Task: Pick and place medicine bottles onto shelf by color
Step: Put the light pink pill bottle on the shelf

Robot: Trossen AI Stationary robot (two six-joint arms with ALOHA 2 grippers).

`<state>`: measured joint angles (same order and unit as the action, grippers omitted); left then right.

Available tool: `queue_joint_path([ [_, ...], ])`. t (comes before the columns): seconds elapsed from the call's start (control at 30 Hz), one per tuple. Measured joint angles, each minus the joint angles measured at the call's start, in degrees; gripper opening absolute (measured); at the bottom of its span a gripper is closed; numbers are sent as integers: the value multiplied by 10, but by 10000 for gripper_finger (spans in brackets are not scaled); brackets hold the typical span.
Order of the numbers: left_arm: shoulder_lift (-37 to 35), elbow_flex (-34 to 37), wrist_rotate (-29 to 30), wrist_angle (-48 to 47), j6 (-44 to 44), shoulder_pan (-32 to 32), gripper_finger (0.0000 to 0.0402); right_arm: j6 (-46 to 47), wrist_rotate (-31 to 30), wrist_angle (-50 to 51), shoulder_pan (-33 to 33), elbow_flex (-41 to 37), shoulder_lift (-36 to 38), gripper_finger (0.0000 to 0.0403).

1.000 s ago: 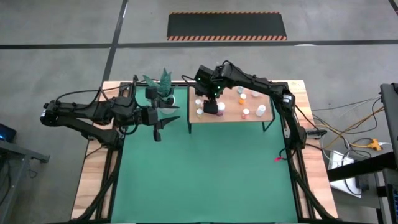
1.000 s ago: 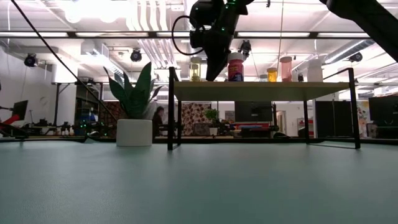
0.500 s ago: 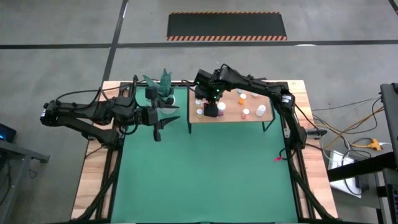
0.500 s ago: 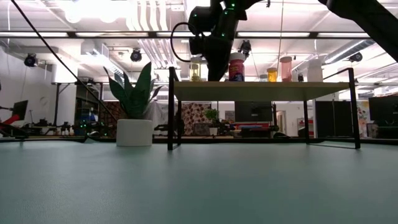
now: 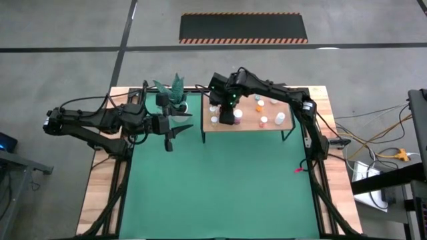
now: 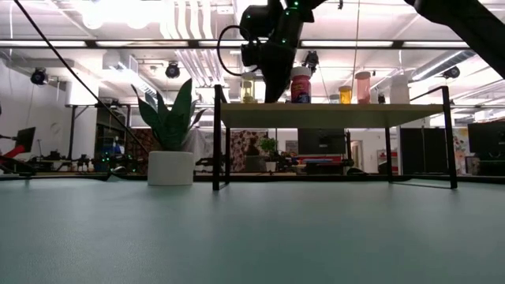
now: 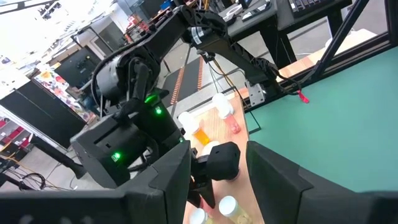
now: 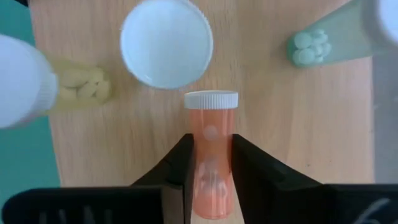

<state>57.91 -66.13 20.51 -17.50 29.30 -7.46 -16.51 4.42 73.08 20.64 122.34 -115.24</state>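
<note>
The shelf stands at the table's far side with several white-capped medicine bottles on its board. My right gripper reaches down over the shelf's left part and is shut on an orange bottle. Around it stand a yellow bottle, a larger bottle seen cap-on and a teal bottle. In the low view the gripper hides the orange bottle beside the larger magenta one. My left gripper waits open, left of the shelf. My right gripper pinches the orange bottle's body between its two fingers, below the white cap. The fingers slant down from above and run along the bottle's two long sides. The bottle appears to lie on the shelf board, cap pointing away from the gripper.
A white pot with a green plant stands on the mat's far left corner, between my left gripper and the shelf. More bottles, orange, pink and whitish, stand on the shelf's right half. The green mat spreads in front of the shelf.
My right gripper has stayed over the shelf's left part and has drawn its fingers together on the orange bottle. The bottles on the shelf have kept their places.
</note>
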Motion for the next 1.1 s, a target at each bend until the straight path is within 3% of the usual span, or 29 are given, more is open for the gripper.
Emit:
queue_joint_path([
  [0.5,-8,35,-7,9,-43,0,139,-14,-51,40,2,127,5,77],
  [0.87,-5,121,-30,142,-125,-2,139,50,-21,44,-8,119,108,73],
  [1.1,-3,181,-57,267,-159,-5,139,93,-3,-83,-60,31,190,73],
])
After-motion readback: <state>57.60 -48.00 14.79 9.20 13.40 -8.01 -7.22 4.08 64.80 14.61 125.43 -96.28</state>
